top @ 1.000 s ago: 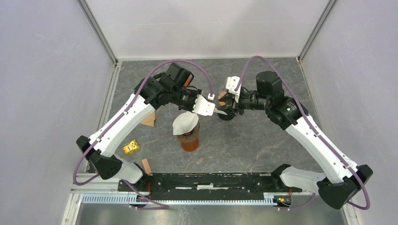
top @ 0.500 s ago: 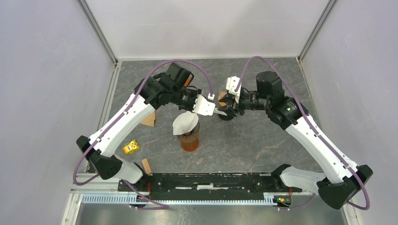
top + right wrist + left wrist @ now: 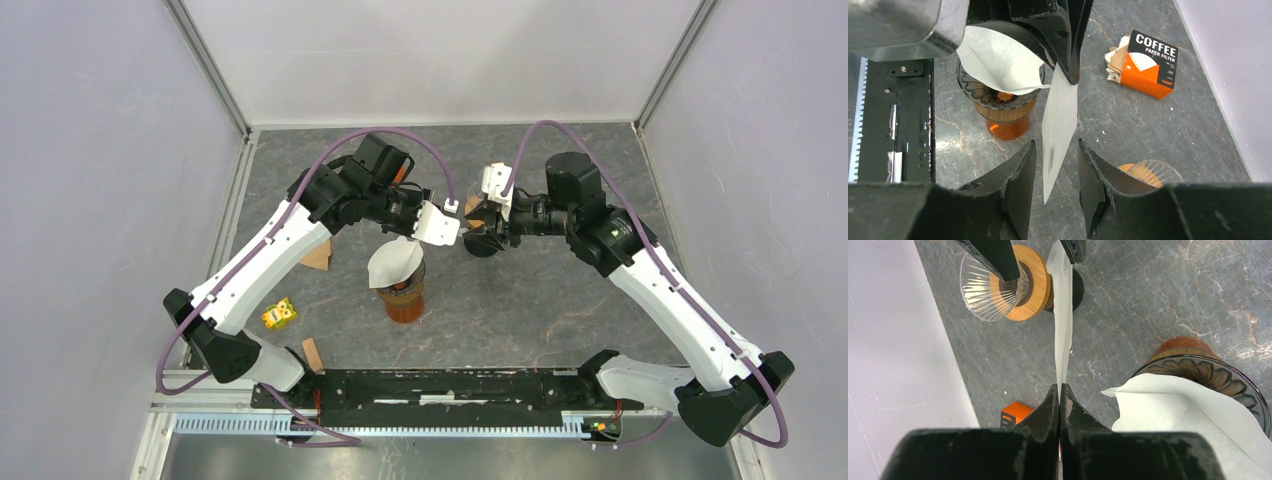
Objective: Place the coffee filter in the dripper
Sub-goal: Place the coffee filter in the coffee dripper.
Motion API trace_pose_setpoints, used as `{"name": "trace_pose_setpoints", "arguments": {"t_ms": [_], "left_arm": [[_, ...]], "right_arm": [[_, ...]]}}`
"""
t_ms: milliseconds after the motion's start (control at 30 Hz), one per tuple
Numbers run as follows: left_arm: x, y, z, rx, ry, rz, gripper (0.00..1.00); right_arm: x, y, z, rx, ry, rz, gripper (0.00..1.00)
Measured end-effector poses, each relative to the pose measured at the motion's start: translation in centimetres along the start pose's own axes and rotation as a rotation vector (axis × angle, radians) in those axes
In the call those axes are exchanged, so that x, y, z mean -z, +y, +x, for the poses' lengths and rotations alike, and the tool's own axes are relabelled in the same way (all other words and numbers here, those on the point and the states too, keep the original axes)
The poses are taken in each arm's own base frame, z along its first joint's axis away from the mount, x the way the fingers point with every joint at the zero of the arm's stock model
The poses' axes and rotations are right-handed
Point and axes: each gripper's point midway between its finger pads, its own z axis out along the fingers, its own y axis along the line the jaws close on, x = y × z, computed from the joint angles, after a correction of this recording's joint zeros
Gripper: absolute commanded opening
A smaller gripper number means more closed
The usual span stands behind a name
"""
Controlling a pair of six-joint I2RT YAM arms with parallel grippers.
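One white sheet sits in the amber dripper on the counter, seen from the top. From the left wrist, we see the left gripper clamped on the coffee filter, held edge-on beside that dripper. From the right wrist, the right gripper stands part-open astride it, with the filter's top hidden. The box reads "COFFEE PAPER FILTER 100P".

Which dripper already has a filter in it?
The amber dripper, with a white filter in its cone; the clear dripper with the wooden collar is empty.
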Motion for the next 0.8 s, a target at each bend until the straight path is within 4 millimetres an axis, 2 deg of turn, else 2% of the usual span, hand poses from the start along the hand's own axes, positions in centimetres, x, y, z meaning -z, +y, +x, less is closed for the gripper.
{"name": "trace_pose_setpoints", "arguments": {"t_ms": [800], "left_arm": [[-0.21, -0.3, 0.19, 0.004, 0.003, 0.01, 0.02]], "right_arm": [[0.46, -0.47, 0.15, 0.018, 0.015, 0.035, 0.36]]}}
